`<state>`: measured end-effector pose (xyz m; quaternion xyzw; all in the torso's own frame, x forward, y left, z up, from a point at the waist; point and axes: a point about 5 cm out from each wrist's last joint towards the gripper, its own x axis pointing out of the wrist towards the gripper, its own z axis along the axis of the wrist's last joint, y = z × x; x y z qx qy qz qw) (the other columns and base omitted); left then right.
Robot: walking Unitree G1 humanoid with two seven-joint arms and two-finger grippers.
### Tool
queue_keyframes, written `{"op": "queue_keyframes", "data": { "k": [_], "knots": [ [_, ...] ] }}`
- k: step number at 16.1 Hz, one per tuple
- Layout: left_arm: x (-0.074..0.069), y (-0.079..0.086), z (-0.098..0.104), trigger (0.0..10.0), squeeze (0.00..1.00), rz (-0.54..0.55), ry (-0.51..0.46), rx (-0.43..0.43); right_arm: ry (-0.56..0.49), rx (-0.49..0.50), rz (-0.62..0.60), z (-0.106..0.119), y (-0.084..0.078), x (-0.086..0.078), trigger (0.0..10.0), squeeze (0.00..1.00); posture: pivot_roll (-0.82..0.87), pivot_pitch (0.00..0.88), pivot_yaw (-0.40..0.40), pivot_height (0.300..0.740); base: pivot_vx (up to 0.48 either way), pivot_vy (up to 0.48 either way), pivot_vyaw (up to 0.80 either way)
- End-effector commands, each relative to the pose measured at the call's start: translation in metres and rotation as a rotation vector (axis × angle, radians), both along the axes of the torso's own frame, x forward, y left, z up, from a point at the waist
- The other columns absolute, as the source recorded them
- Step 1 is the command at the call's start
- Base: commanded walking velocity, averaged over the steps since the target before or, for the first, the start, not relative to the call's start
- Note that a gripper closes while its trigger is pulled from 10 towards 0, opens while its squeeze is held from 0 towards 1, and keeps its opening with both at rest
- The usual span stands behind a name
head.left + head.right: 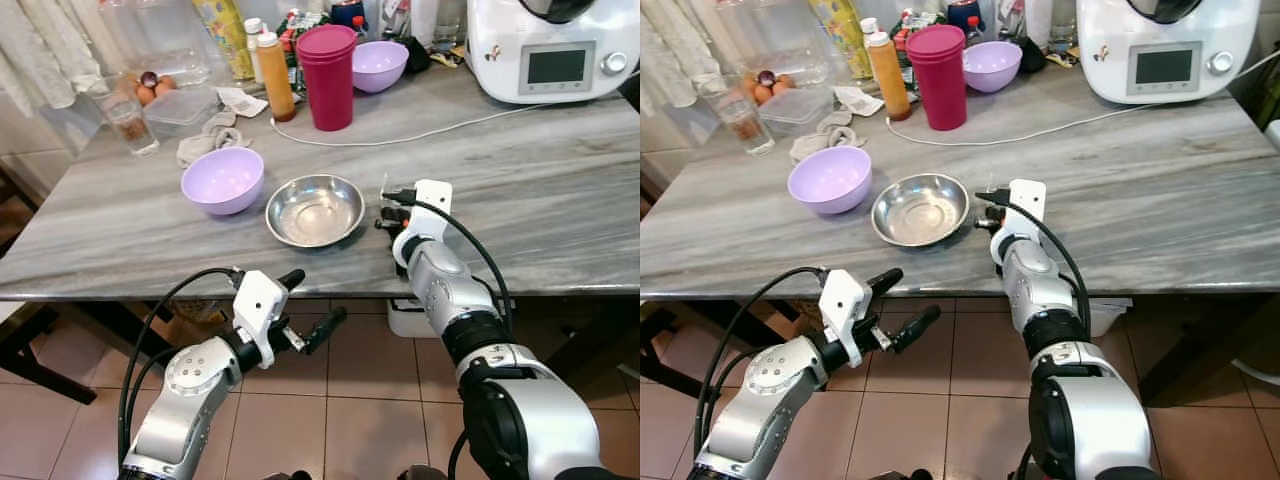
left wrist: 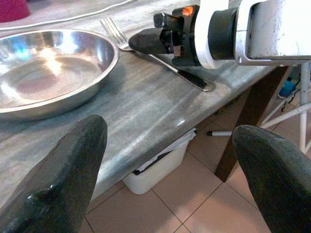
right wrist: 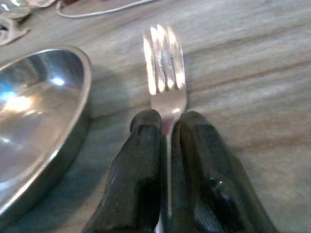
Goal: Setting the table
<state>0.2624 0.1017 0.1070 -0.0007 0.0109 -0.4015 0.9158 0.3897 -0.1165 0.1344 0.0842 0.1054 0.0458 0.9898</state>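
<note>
Fork (image 3: 165, 73) flat on grey marble table (image 1: 560, 190), just right of steel bowl (image 1: 315, 209), tines pointing away from robot, handle toward table's near edge; neck pinched between the two black fingers (image 3: 141, 160) of right gripper (image 3: 166, 127), jaws closed tight on it, pressed low against the tabletop

Lilac bowl (image 1: 222, 179) just left of steel bowl, near but apart from it

Left gripper (image 1: 312, 305) in front of table's near edge, over tiled floor (image 1: 360, 370), jaws wide apart, empty; aimed across at steel bowl's rim and the right gripper

Farther back on table: crimson tumbler (image 1: 328, 76) upright, orange sauce bottle (image 1: 275, 75) just left of it, second lilac bowl (image 1: 379, 64) behind, white cable (image 1: 420, 131) trailing across toward white kitchen machine (image 1: 555, 45) at far right

At far left: drinking glass (image 1: 128, 117), crumpled cloth (image 1: 208, 137), clear lidded box (image 1: 180, 104), eggs (image 1: 148, 90) behind

White bin (image 2: 158, 165) on floor beneath table
</note>
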Motion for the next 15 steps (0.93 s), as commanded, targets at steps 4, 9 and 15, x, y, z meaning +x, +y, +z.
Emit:
{"op": "queue_keyframes", "data": {
  "k": [4, 9, 15],
  "knots": [
    [-0.001, 0.003, -0.001, 10.0, 0.0, 0.005, 0.001, 0.018, 0.058, -0.02, -0.032, -0.016, -0.004, -0.006, 10.0, 1.0, -0.2, 0.12, 0.15, 0.74, 0.0, 0.0, 0.0],
    [0.002, 0.004, 0.002, 10.0, 0.0, 0.011, -0.011, 0.02, -0.003, -0.018, -0.048, -0.008, -0.004, -0.004, 10.0, 1.0, -0.2, 0.11, 0.152, 0.74, 0.0, 0.0, 0.0],
    [0.005, 0.002, 0.011, 10.0, 0.0, 0.013, -0.038, -0.008, -0.277, -0.115, -0.051, 0.015, -0.019, -0.021, 10.0, 1.0, -0.2, 0.083, 0.137, 0.74, 0.0, 0.0, 0.0]
  ]
}}
